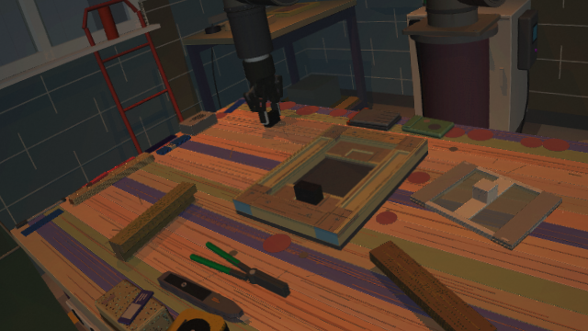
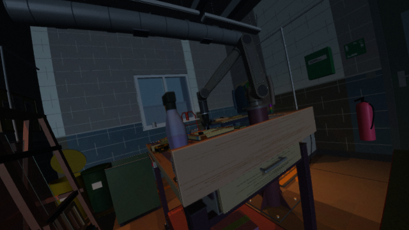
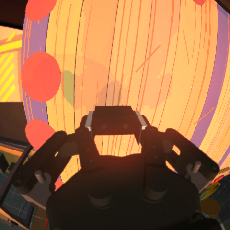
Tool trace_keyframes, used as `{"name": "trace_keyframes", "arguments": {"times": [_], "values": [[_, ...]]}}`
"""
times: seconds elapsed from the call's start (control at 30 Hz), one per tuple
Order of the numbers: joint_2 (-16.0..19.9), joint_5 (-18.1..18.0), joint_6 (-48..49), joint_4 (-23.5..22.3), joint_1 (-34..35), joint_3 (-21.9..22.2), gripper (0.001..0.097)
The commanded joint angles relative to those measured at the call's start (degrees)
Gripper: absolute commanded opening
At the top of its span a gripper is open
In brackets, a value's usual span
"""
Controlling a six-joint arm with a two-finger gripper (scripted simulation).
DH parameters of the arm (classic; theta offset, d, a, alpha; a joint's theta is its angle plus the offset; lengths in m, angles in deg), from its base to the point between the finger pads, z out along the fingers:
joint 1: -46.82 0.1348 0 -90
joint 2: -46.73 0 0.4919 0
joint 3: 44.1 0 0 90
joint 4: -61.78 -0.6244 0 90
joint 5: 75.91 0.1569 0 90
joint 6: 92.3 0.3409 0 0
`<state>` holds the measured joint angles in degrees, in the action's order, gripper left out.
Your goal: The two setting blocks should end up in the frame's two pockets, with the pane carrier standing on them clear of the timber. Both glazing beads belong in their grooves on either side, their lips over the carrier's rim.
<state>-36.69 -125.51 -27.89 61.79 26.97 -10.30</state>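
Note:
The wooden frame [image 1: 335, 181] lies in the middle of the bench with one dark setting block [image 1: 308, 191] sitting in its near pocket. Behind the frame's far left corner my gripper [image 1: 268, 118] hovers just above the bench, closed on the second dark setting block [image 3: 113, 121], which the wrist camera shows between the finger pads [image 3: 114, 124]. The pane carrier [image 1: 487, 202] lies flat on the bench to the right of the frame, with a pale cube on top. One glazing bead [image 1: 154, 219] lies left of the frame. The other [image 1: 429, 288] lies near the front right.
A water bottle [image 2: 174, 123] stands at one bench end. Green-handled pliers [image 1: 239, 269], a knife [image 1: 200, 294] and a sanding block [image 1: 131, 305] lie at the front edge. Dark and green pads [image 1: 374, 118] rest behind the frame. A red ladder [image 1: 128, 69] leans at the left.

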Motion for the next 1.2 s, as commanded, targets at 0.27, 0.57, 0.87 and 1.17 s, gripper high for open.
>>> {"name": "trace_keyframes", "arguments": {"times": [0.27, 0.57, 0.87, 1.17], "values": [[-0.01, 0.01, 0.0, 0.0, 0.0, -0.01, 0.03], [0.0, 0.01, 0.0, -0.01, 0.0, 0.0, 0.012], [-1.25, -1.5, 0.0, 0.01, 0.0, -0.31, 0.008], [-4.15, -5.28, 0.0, 0.01, 0.0, -1.2, 0.008]]}}
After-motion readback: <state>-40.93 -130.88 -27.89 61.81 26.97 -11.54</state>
